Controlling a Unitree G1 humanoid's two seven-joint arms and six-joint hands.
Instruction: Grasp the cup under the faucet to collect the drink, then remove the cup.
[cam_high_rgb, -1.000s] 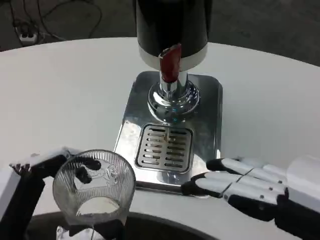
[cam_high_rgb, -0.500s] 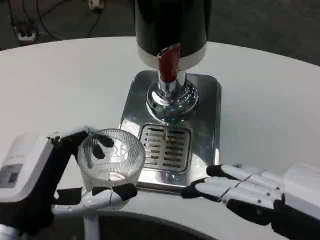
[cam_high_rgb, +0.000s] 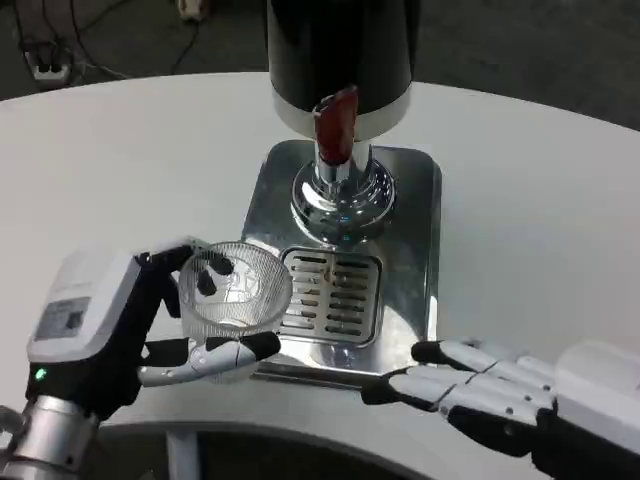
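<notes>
Left hand (cam_high_rgb: 150, 330) grips the cup (cam_high_rgb: 235, 295) around its side wall, fingers wrapped from the robot's side and dark fingertips showing at the rim and against the near side wall; grasp looks closed and secure. Cup is clear, ribbed, open end up, so roughly upright at this moment. It sits at the left edge of the steel drip tray (cam_high_rgb: 410, 260), just beside the slotted grate (cam_high_rgb: 335, 295), and short of the faucet (cam_high_rgb: 338, 175) with its red lever (cam_high_rgb: 335, 125). Judgement: cup looks light and rigid, thin-walled plastic or glass; the ribbing should help friction, but a smooth clear wall may slip if wetted, and hard squeezing could deform or crack it. Best hold is mid-wall, as now, keeping the rim free for the stream. It is already about level for filling, and will gain weight once filled. Right hand (cam_high_rgb: 480, 385) hovers above the white tabletop (cam_high_rgb: 120, 170) near the tray's front right corner, fingers extended and slightly apart, holding nothing; fingertips close to the tray edge in view, no contact.
</notes>
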